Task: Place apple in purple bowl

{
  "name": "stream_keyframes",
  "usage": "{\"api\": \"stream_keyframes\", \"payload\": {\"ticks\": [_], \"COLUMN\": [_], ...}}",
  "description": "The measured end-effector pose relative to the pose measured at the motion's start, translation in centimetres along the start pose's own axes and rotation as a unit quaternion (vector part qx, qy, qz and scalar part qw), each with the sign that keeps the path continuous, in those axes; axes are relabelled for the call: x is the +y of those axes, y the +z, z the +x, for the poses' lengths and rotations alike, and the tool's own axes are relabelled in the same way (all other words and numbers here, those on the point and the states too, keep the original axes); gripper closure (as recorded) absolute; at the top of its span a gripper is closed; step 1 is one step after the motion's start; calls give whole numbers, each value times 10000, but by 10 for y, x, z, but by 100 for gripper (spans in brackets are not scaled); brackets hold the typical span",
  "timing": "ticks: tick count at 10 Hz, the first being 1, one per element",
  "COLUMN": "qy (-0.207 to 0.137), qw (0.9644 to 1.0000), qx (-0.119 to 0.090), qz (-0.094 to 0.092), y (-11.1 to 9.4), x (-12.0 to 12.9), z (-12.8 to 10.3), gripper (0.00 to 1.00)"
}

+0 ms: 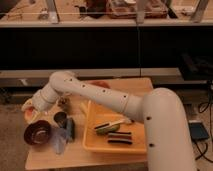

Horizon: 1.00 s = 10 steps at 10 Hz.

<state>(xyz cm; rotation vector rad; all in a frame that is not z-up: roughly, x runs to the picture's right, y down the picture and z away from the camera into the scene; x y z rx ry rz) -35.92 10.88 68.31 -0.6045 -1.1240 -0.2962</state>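
Right, my gripper point(31, 106) hangs over the table's point(90, 152) left edge, the purple bowl point(37, 135) just below it apparently empty, the apple between my fingers, so placement remains undone.

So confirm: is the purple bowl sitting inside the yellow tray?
No. The purple bowl sits on the table left of the yellow tray, below the hand.
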Motion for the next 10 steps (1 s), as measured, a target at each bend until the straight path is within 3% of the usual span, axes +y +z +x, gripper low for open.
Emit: {"api": "stream_keyframes", "payload": {"ticks": [2,4,7,10], "qy": [37,138,157,212], "qw": [9998,9994,9981,9979], "qx": [-69,-155,-81,-14], "qz": [-160,-280,-598,-608], "y": [9,19,53,54], "x": [7,15,32,35], "z": [3,10,6,11], "gripper": [31,20,20,20]}}
